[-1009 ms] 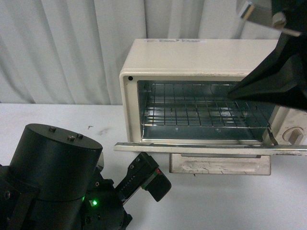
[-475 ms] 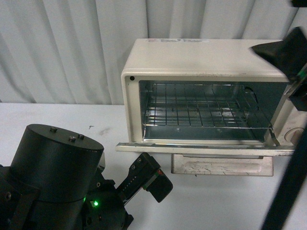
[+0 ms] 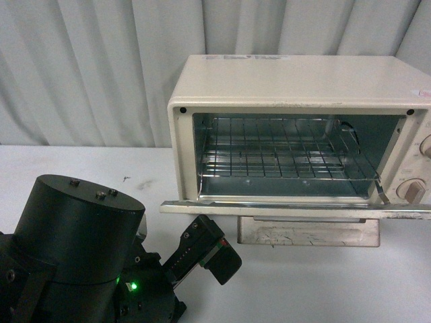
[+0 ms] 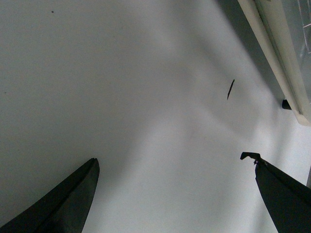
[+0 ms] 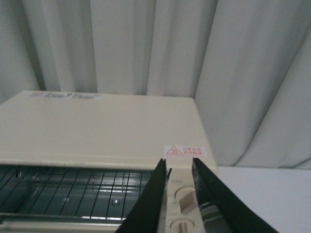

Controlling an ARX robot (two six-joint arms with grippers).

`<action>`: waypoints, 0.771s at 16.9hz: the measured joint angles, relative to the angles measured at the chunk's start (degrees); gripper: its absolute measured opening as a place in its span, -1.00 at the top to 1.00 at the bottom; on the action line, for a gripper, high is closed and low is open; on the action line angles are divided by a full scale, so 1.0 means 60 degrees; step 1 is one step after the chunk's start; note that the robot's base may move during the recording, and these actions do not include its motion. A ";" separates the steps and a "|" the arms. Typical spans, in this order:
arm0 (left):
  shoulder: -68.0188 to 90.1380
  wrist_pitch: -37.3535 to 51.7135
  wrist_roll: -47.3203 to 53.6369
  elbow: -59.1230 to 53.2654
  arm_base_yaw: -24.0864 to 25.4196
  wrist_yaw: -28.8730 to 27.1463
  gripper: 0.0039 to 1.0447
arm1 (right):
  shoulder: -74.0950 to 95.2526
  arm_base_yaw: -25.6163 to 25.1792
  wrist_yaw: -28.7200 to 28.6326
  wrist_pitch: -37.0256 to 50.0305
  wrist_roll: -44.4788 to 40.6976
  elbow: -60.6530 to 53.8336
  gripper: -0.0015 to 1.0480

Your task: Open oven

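The cream-white oven (image 3: pixel 289 81) stands on the white table with its drop-down door (image 3: pixel 296 207) lying flat open. Its wire rack (image 3: pixel 283 158) and round knobs (image 3: pixel 409 190) are exposed. My right gripper (image 5: pixel 178 162) hovers slightly open in front of the oven's (image 5: pixel 107 131) right-hand knob panel. Its narrow gap holds nothing and frames the knob panel (image 5: pixel 179 196). It is out of the front view. My left gripper (image 4: pixel 171 158) is wide open over the bare table, apart from the door's edge (image 4: pixel 277 53).
My left arm's black base (image 3: pixel 74 235) fills the lower left of the front view. A scuffed flat panel (image 3: pixel 310 232) lies under the open door. White curtains (image 3: pixel 101 67) hang behind. A small dark mark (image 4: pixel 230 89) and an oven foot (image 4: pixel 286 104) are on the table.
The right arm, which covered the oven's right side, has pulled up and out of the front view. The door stays down and the left arm has not moved.
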 joint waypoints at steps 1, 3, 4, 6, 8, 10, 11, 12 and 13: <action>0.0000 0.0000 0.0000 0.0000 0.0000 0.0004 -0.88 | -0.0087 -0.0058 -0.0062 -0.0011 0.0102 -0.0135 0.71; 0.0000 0.0004 0.0004 0.0000 0.0000 0.0025 -0.88 | -0.0262 -0.0182 -0.0124 -0.0029 0.0222 -0.0397 0.85; 0.0000 0.0000 0.0004 0.0000 0.0000 0.0029 -0.88 | -0.0412 -0.0281 -0.0179 -0.0058 0.0270 -0.0583 0.95; 0.0000 0.0000 0.0004 -0.0004 0.0000 -0.0004 -0.88 | -0.1147 -0.0550 -0.0372 -0.0138 0.0419 -0.1169 0.96; 0.0000 0.0004 0.0033 0.0000 0.0000 0.0004 -0.88 | -0.1563 -0.0670 -0.0517 -0.0237 0.0452 -0.1413 0.96; 0.0000 0.0004 0.0044 -0.0004 0.0000 0.0011 -0.88 | -0.2186 -0.0805 -0.0747 -0.0557 0.0481 -0.1814 0.96; 0.0000 0.0004 0.0047 0.0000 0.0000 0.0004 -0.88 | -0.2517 -0.1045 -0.0998 -0.0736 0.0488 -0.2007 0.96; 0.0000 0.0004 0.0058 -0.0004 0.0000 0.0004 -0.88 | -0.2885 -0.1541 -0.1435 -0.0929 0.0488 -0.2153 0.96; 0.0000 0.0000 0.0066 0.0000 0.0000 0.0007 -0.88 | -0.3235 -0.1708 -0.1424 -0.1107 0.0495 -0.2269 0.96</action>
